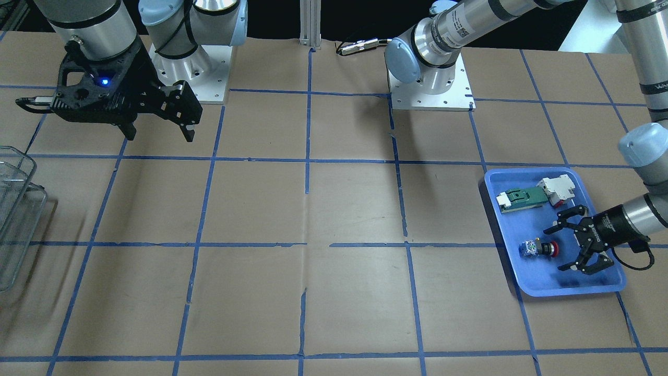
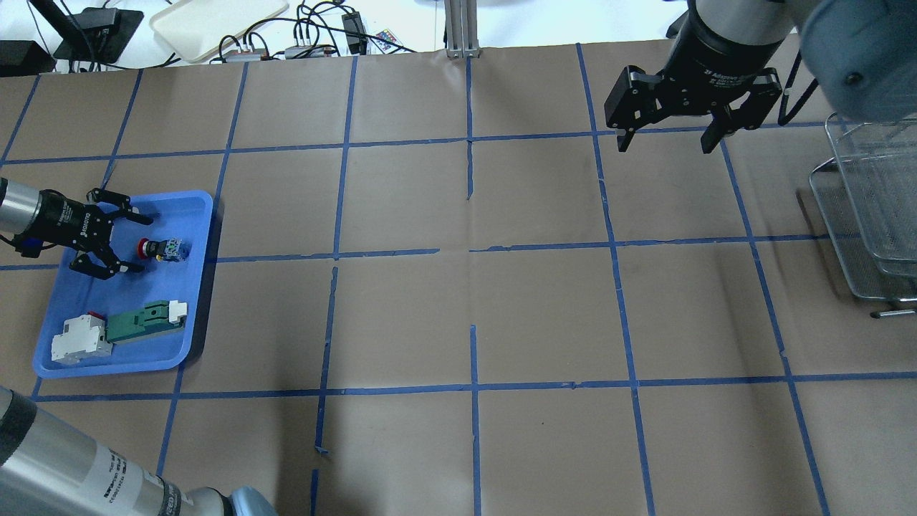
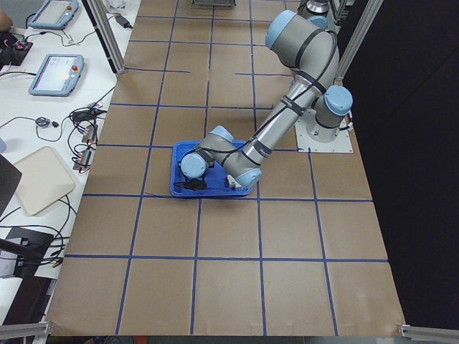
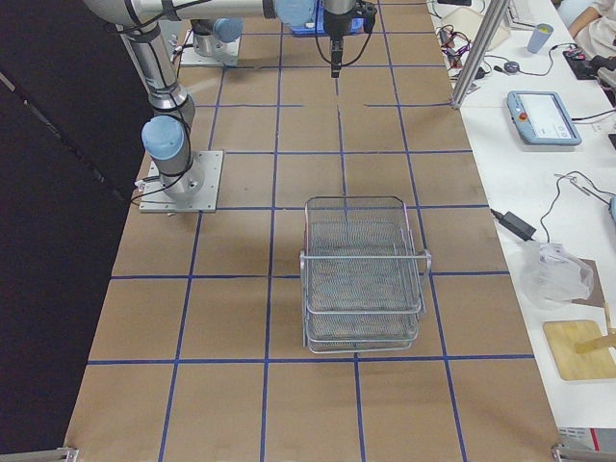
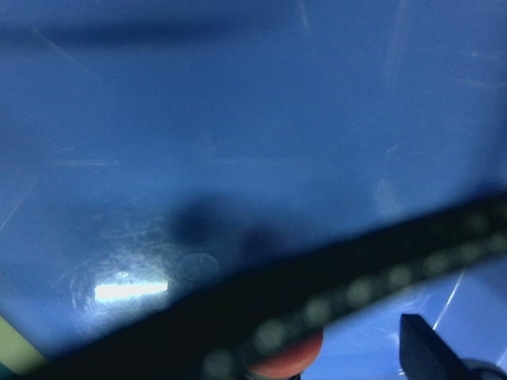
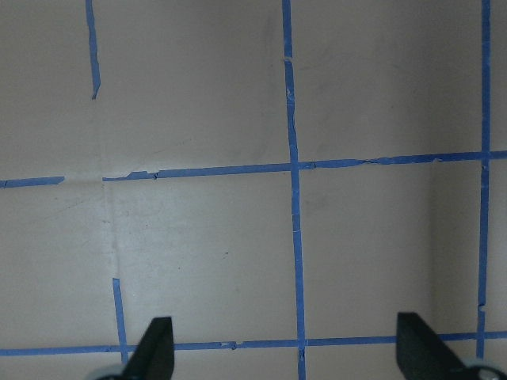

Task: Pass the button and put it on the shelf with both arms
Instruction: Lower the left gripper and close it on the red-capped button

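The button (image 1: 540, 248) lies on its side in the blue tray (image 1: 569, 290), red cap toward my left gripper; it also shows in the overhead view (image 2: 163, 249). My left gripper (image 1: 553, 249) is open and low in the tray, its fingertips on either side of the red cap (image 2: 145, 248), not closed on it. The left wrist view shows the cap's edge (image 5: 285, 360) and one fingertip (image 5: 424, 352) behind a blurred cable. My right gripper (image 2: 665, 147) is open and empty, held above the table near the shelf (image 2: 867, 208). The shelf (image 4: 361, 279) holds nothing.
In the tray (image 2: 114, 369) also lie a green-and-white flat part (image 2: 143, 322) and a white block (image 2: 79, 342), beside the button on the robot's side. Blue tape lines cross the brown table between tray and shelf (image 1: 15, 209).
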